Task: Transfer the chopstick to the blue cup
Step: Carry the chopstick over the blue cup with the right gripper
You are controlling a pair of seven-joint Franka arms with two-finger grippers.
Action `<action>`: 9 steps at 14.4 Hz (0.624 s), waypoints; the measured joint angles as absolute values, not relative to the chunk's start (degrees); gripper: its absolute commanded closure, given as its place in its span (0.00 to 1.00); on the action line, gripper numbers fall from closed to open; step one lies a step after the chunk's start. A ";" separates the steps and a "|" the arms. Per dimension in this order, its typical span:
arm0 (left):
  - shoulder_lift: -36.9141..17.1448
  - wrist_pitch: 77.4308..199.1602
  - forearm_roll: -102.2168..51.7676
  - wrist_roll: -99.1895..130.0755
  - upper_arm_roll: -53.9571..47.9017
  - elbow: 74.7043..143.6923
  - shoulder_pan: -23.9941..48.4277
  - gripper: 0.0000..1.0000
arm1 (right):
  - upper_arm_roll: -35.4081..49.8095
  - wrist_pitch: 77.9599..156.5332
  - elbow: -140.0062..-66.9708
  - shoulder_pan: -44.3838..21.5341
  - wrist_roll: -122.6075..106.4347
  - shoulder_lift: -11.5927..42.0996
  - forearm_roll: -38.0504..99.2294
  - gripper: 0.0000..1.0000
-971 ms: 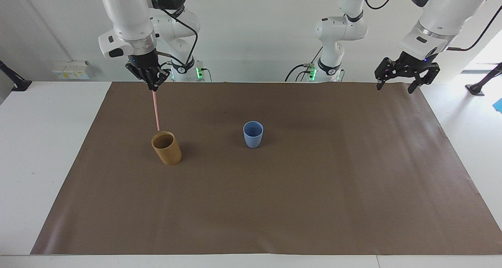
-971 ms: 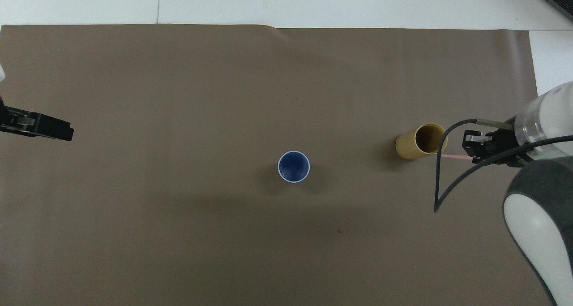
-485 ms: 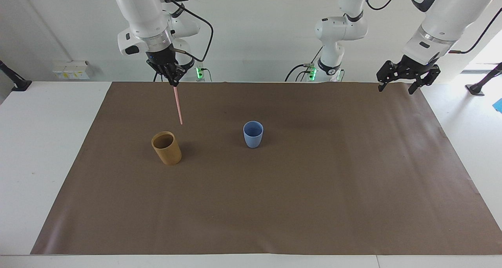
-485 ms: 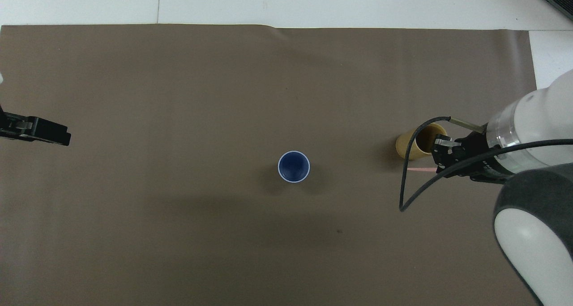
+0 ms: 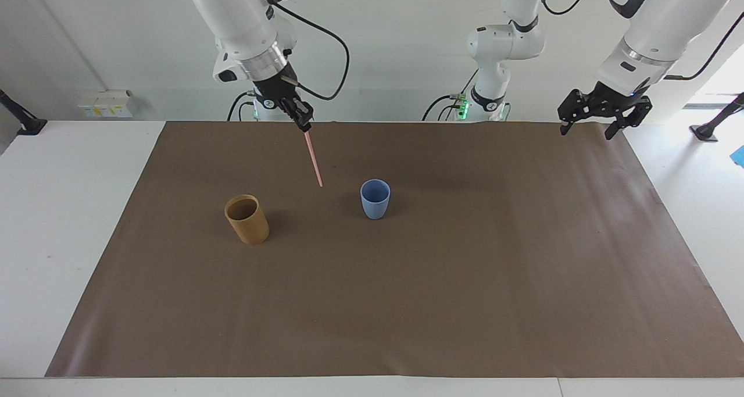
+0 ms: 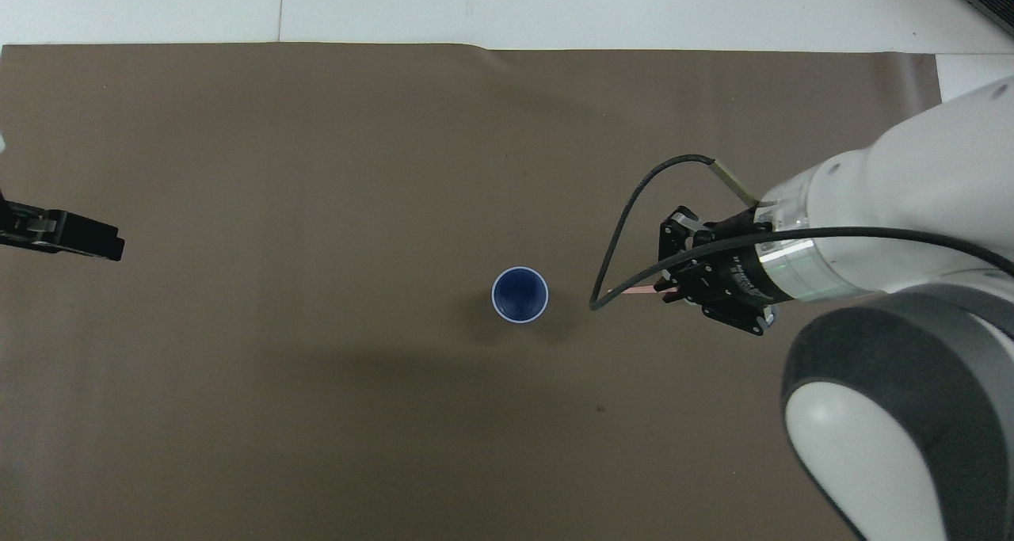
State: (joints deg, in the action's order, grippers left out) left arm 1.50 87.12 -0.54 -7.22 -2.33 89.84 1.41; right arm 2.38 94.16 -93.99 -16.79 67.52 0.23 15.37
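One thin pale-pink chopstick (image 5: 314, 160) hangs tilted from my right gripper (image 5: 304, 125), pinched shut on its top end over the brown mat (image 5: 465, 281), short of the small matte light-blue cup (image 5: 375, 199); I judge it light, stiff, apt to swing. My left gripper (image 5: 589, 128) waits open

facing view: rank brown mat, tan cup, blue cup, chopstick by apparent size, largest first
1. brown mat, by far.
2. tan cup.
3. blue cup.
4. chopstick: longer than either cup is tall, but thinnest; it hangs raised in the right end effector, so unsure.
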 measured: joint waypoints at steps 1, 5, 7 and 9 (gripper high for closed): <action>1.62 87.14 -0.67 -7.21 -2.33 89.67 1.33 0.00 | 2.79 95.83 -93.56 -18.44 70.78 1.44 15.42 1.00; 2.56 87.11 -0.97 -7.18 -2.30 89.16 1.19 0.00 | 3.09 97.31 -89.53 -21.55 77.37 5.82 15.67 1.00; 2.81 86.96 -1.02 -7.18 -2.23 89.16 1.18 0.00 | 3.00 96.33 -88.59 -21.51 78.31 6.27 15.77 1.00; 3.01 86.90 -1.02 -7.18 -2.21 89.16 1.18 0.00 | 2.94 94.08 -88.27 -21.49 78.55 6.27 15.77 1.00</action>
State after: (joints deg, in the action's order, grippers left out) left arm 3.01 86.90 -1.02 -7.18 -2.21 89.16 1.18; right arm 2.94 94.08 -88.27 -21.49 78.55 6.27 15.77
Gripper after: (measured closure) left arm 0.000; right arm 0.907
